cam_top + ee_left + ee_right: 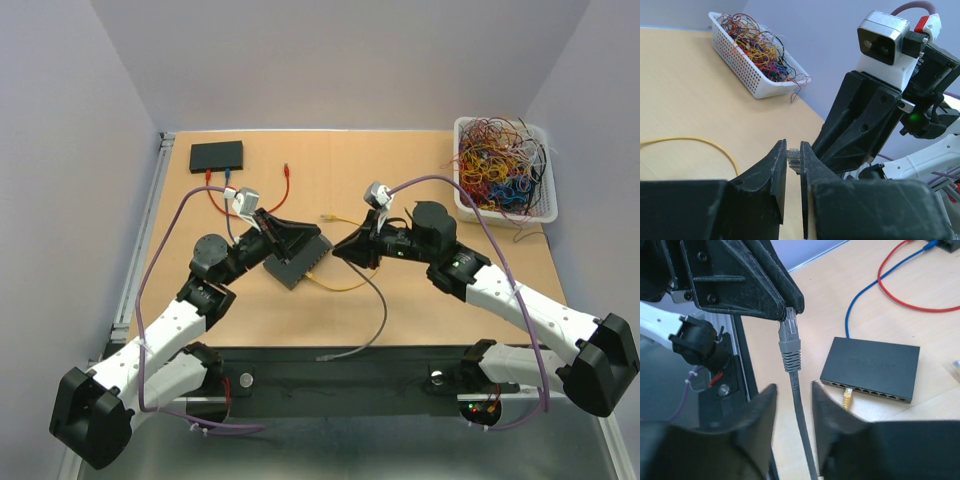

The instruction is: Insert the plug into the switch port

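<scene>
Tan tabletop, lavender walls. Left gripper: jaws almost closed, pinching the clear tip of the plug in mid-air. Right gripper: jaws a little apart, grey cable runs down between them with a gap on each side. Switch flat on the table beside the plug, yellow cable in one port. Wire basket well apart.

White arm links, black claws, purple cables
</scene>
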Robot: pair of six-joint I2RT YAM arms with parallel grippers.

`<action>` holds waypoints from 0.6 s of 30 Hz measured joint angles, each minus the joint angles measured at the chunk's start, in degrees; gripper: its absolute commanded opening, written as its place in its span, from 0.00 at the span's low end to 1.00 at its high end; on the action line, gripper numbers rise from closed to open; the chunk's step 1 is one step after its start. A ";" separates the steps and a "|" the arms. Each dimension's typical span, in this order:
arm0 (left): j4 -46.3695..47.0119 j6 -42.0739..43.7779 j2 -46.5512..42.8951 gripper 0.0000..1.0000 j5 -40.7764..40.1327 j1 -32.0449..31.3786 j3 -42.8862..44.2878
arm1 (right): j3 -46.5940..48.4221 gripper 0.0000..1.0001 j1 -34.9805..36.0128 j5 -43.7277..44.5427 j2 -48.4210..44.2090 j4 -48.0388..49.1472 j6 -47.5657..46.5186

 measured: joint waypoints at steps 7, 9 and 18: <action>0.04 1.01 -0.42 0.00 1.95 -0.11 0.00 | -0.42 0.52 -0.02 0.15 -2.25 1.99 2.82; 0.31 1.29 -0.81 0.00 3.06 -0.13 0.00 | -0.90 0.49 0.00 -0.35 -4.17 3.54 4.20; 3.69 2.08 -8.35 0.00 9.79 -0.35 -0.46 | -0.63 0.40 0.00 -9.14 -6.47 8.76 8.50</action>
